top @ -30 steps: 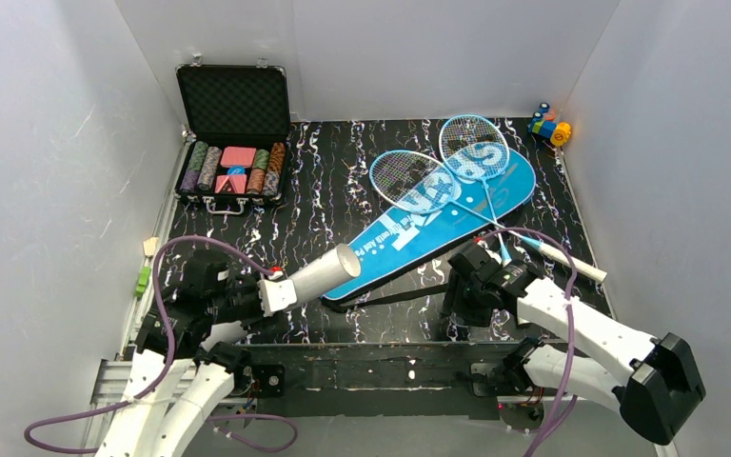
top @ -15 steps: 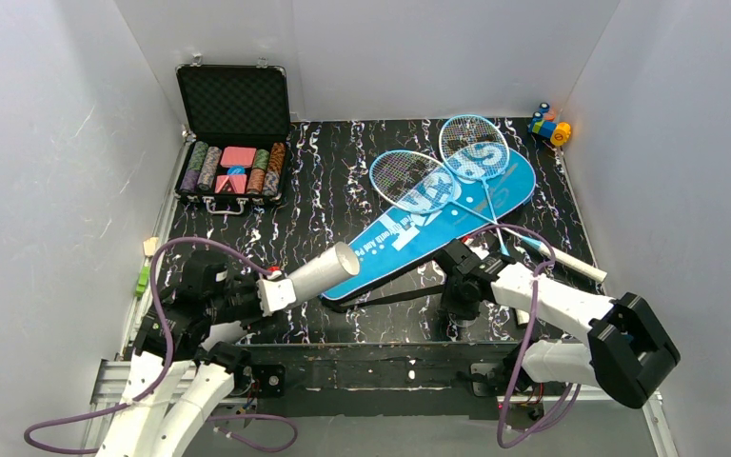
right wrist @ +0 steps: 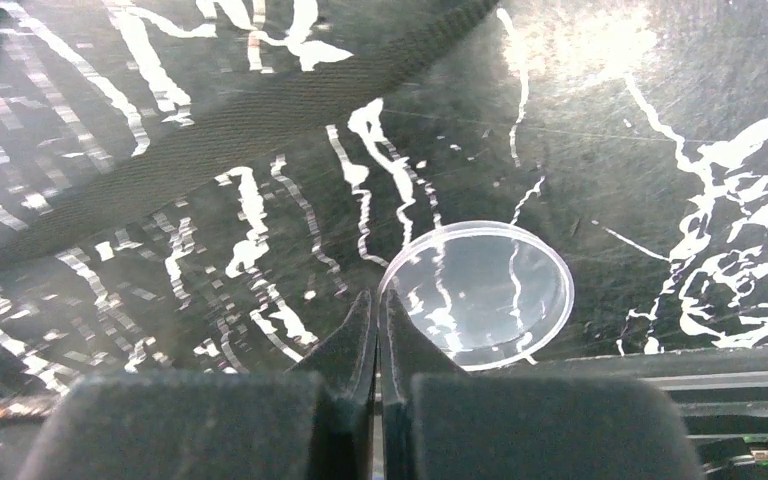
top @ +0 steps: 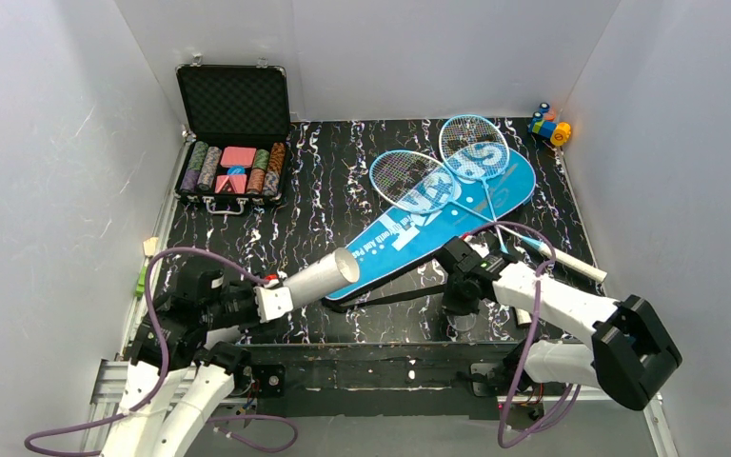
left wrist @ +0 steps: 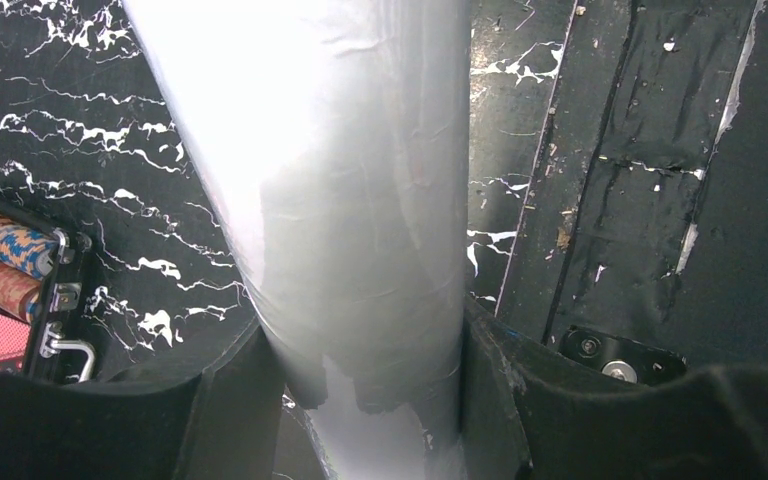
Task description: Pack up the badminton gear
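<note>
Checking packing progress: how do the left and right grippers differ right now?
The left gripper has its fingers apart, clamped on the white tube; the right gripper has them shut together, tips at the rim of a clear lid lying flat on the table. Whether it pinches the lid is unclear. Both sit near the table's front edge.

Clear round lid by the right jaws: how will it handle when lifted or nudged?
The clear lid looks thin, so probably very light and a bit bendy. Lying flat on the glossy table, it would likely slide, not roll, if nudged. The jaws of the right gripper meet only its thin rim, so it may slip out.
</note>
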Robot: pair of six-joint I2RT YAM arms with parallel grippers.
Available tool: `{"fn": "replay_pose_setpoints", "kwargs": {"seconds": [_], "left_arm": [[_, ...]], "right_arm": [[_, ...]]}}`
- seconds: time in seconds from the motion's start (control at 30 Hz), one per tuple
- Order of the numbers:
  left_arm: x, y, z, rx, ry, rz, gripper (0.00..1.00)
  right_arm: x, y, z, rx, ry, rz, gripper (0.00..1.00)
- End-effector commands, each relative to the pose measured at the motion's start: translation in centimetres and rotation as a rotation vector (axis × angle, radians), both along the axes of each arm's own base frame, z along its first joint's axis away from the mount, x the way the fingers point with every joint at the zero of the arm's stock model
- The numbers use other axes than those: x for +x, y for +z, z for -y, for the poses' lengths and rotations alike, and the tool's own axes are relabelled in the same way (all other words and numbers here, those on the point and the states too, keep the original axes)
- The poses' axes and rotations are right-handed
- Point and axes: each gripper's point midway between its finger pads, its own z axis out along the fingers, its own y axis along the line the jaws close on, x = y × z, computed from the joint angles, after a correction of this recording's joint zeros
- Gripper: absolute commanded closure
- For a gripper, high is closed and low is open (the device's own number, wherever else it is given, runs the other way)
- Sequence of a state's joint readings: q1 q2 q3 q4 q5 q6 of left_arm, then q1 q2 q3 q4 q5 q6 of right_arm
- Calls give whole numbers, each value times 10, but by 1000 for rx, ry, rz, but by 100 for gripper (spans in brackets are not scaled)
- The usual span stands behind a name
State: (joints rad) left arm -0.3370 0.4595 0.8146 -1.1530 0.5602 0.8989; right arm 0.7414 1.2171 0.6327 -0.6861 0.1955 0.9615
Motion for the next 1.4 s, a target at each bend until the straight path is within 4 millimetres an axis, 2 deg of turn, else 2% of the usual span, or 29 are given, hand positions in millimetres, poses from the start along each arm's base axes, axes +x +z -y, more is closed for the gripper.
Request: {"fn": "replay_pose_setpoints", "kwargs": {"seconds": [0.0,0.03,0.13,0.23,0.37,0.43,0.53,0.63,0.73,0.93,1.2,1.37], "left_arm": [[-4,8,5,-20,-52,45,67],[-4,8,5,-20,-56,49,67],[-6,4,5,-15,-70,62,67],[-7,3,5,-12,-81,72,67],[-7,2,7,-16,-93,72,67],[-5,3,8,-18,-93,73,67],[-3,6,9,-21,-92,73,67],[-1,10,9,-29,-83,78,68],[1,11,8,-28,-71,78,69],[-1,6,3,-5,-48,59,69],[1,-2,0,-3,-5,31,72],[2,-10,-2,-1,38,-27,74]], "right_arm": [[16,51,-22,107,48,103,99],[16,63,-27,133,68,119,99],[13,117,-53,274,175,189,99],[3,186,-79,449,306,274,99],[-22,271,-106,687,498,377,99],[-35,301,-116,778,574,415,99],[-52,330,-134,903,677,441,99],[-59,341,-151,985,733,452,99],[-60,347,-158,1015,753,458,99],[-61,356,-156,1031,760,494,99],[-62,356,-158,1017,745,440,99],[-55,361,-154,980,695,451,99]]}}
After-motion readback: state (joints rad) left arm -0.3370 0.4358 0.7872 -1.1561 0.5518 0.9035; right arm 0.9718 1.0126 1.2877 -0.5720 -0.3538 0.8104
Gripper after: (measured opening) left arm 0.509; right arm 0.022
